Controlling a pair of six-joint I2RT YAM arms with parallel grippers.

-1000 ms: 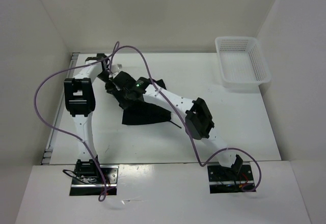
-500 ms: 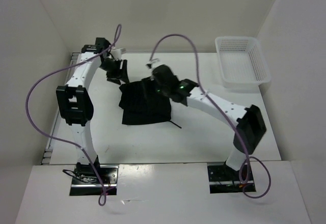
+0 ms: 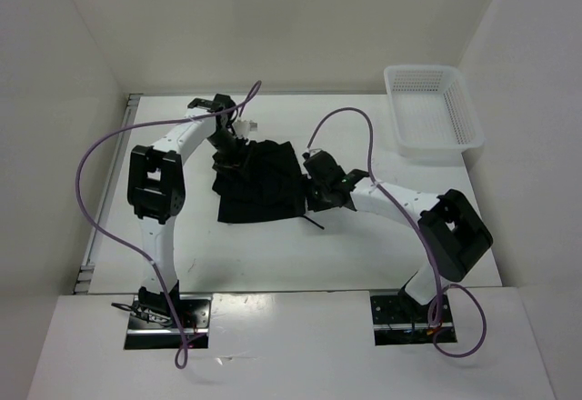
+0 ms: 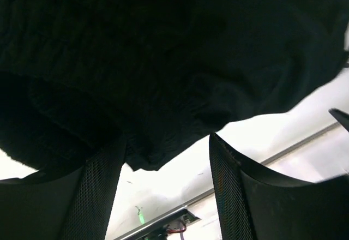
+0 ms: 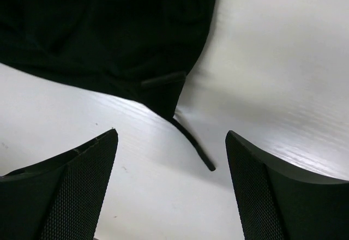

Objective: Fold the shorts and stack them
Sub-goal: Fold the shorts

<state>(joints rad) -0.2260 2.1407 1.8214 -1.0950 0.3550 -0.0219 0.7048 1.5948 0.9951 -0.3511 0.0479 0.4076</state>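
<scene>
The black shorts [image 3: 261, 185] lie in a folded, roughly square heap in the middle of the table. A thin drawstring cord [image 3: 315, 224] trails from their near right corner. My left gripper [image 3: 229, 155] hovers at the far left edge of the shorts. In the left wrist view it [image 4: 164, 139] is open, with a hem of the shorts [image 4: 163, 60] hanging loose between its fingers [image 4: 98, 191]. My right gripper [image 3: 314, 195] is at the right edge of the shorts. It [image 5: 172, 132] stands open just over the cord [image 5: 193, 144] and the shorts' corner [image 5: 109, 33], gripping nothing.
A white mesh basket [image 3: 432, 114] stands at the back right corner of the table. White walls close in the table on the left, back and right. A metal rail [image 3: 109, 191] runs along the table's left edge. Purple cables loop above both arms.
Both grippers let go of the shorts and opened wider. The shorts now lie spread flatter. The left gripper came back to their left edge; the right gripper drew off to their right edge.
</scene>
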